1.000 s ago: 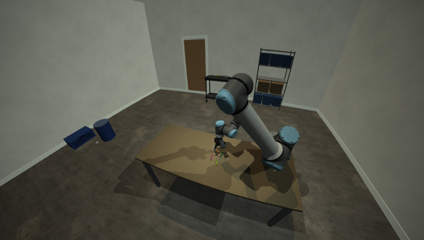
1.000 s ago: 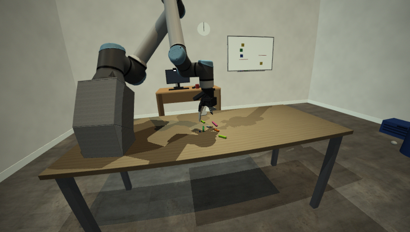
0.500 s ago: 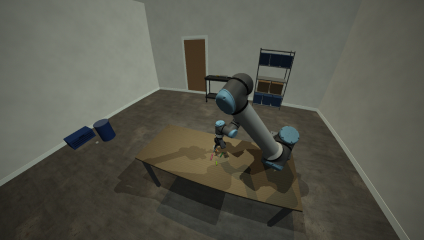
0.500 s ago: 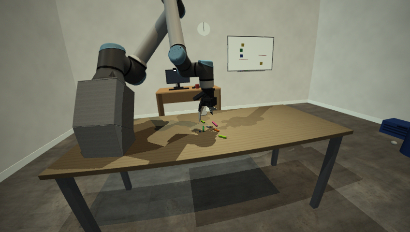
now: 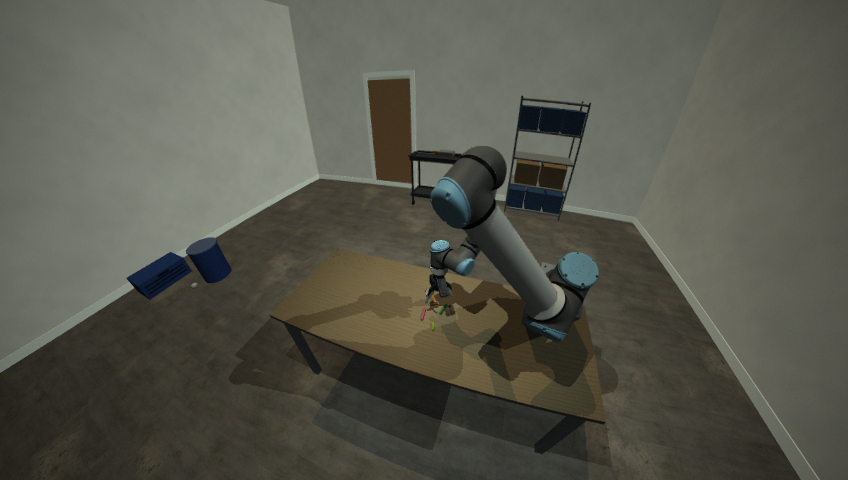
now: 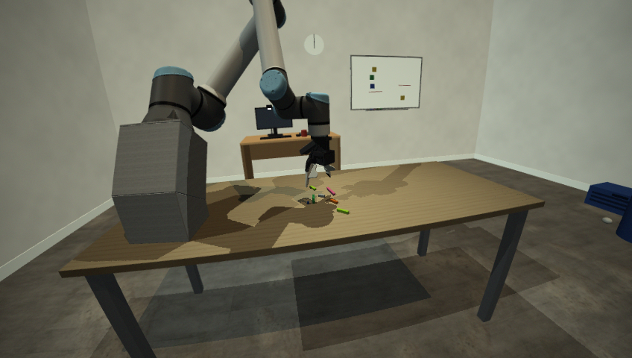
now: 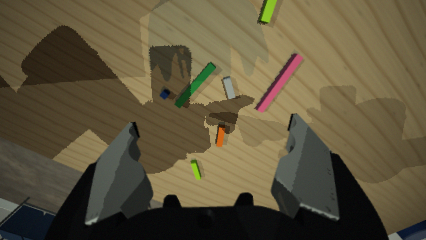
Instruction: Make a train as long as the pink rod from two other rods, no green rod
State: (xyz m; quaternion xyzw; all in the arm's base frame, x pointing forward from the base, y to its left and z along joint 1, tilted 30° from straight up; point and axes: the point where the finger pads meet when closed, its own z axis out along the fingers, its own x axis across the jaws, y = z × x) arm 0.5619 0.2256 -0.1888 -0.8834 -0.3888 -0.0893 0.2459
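Observation:
In the wrist view the pink rod point(image 7: 279, 82) lies flat on the wooden table at upper right. A green rod point(image 7: 195, 85) lies left of it, with a small blue rod point(image 7: 164, 93) beside its lower end. A grey rod point(image 7: 229, 87) lies between the green and pink rods. An orange rod point(image 7: 220, 136) lies below the grey one. One lime rod point(image 7: 196, 169) lies closest to the fingers and another lime rod point(image 7: 268, 10) at the top edge. My gripper point(image 7: 212, 119) is open and empty, hovering above the rods. It also shows in the exterior view point(image 6: 318, 174) over the cluster.
The rods sit apart from one another near the table's middle point(image 5: 436, 315). The arm's grey base block point(image 6: 157, 181) stands at one end of the table. The arm's shadows fall across the table top around the rods.

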